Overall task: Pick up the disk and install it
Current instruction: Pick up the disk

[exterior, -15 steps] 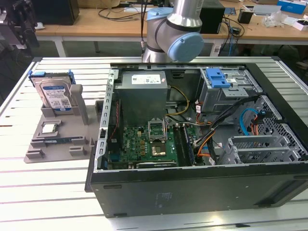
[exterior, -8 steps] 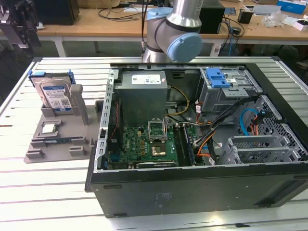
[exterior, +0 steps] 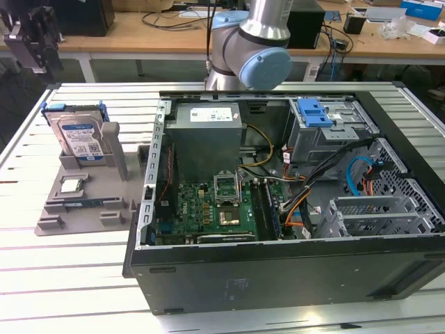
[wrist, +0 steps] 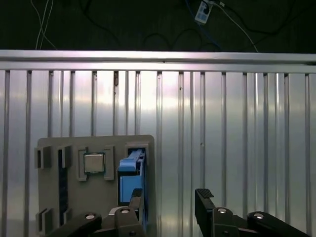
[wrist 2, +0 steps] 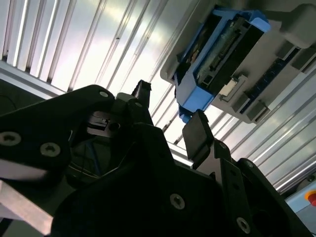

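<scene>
The disk [exterior: 78, 136], a flat silver slab with a blue-and-white label in a blue plastic bracket, stands on edge in a slot of the grey plastic holder [exterior: 122, 149]. The holder sits at the exterior view's left on the ribbed aluminium bench [exterior: 69, 278]. Nearer to us, a small square silver chip [exterior: 71, 185] lies flat in the same holder. To the right sits the open black computer case [exterior: 278, 278], its green board [exterior: 208, 205] bared. In the first wrist view we see the hand [wrist: 170, 202] above the holder, clear of the disk. Its two dark fingers [wrist: 205, 197] are half open and hold nothing.
</scene>
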You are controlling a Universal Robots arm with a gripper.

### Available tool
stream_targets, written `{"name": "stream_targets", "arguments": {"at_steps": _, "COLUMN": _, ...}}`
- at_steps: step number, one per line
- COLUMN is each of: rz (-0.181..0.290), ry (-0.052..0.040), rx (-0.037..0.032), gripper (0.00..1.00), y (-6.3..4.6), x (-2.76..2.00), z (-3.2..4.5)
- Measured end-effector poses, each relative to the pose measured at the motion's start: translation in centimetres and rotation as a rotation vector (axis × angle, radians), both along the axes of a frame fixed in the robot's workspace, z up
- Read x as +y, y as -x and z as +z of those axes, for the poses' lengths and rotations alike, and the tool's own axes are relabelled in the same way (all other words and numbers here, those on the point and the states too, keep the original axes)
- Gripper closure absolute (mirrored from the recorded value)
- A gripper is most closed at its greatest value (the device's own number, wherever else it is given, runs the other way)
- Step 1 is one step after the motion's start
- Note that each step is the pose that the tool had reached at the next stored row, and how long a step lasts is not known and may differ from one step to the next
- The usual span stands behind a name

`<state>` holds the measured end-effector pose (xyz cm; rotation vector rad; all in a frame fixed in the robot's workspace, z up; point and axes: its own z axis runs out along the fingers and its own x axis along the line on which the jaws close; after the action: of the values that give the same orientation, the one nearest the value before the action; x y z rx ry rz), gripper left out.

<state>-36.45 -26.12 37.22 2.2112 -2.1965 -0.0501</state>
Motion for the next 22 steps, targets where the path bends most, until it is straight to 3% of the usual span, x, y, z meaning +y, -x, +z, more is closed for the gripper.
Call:
{"name": "stream_targets", "arguments": {"at_steps": 3, "rz": 0.000, "ry": 0.0066, "rx": -0.0001, "gripper": 0.46, "y": 0.0, "x": -1.21, "z": -0.13}}
{"name": "stream_targets", "arguments": {"at_steps": 5, "rz": 0.001, "ry": 0.0121, "rx": -0.0002, "gripper": 0.46, "y": 0.0, "x": -2.67, "z": -0.45}}
{"name": "stream_targets", "arguments": {"at_steps": 6, "rz": 0.002, "ry": 0.0138, "rx": -0.0002, "gripper": 0.46, "y": -0.1, "x": -2.83, "z": -0.62}}
{"name": "stream_targets", "arguments": {"at_steps": 9, "rz": 0.014, "ry": 0.0168, "rx": -0.0001, "gripper": 0.46, "y": -0.7, "x": -2.85, "z": -1.52}}
{"name": "stream_targets", "arguments": {"at_steps": 13, "rz": 0.036, "ry": 0.0169, "rx": 0.0004, "gripper": 0.46, "y": -0.7, "x": -2.86, "z": -2.72}}
{"name": "stream_targets", "arguments": {"at_steps": 17, "rz": 0.086, "ry": 0.0188, "rx": 0.0003, "gripper": 0.46, "y": -0.8, "x": -2.86, "z": -3.69}}
{"name": "stream_targets", "arguments": {"at_steps": 22, "rz": 0.096, "ry": 0.0200, "rx": 0.0004, "gripper": 0.46, "y": -0.8, "x": -3.14, "z": -4.82}}
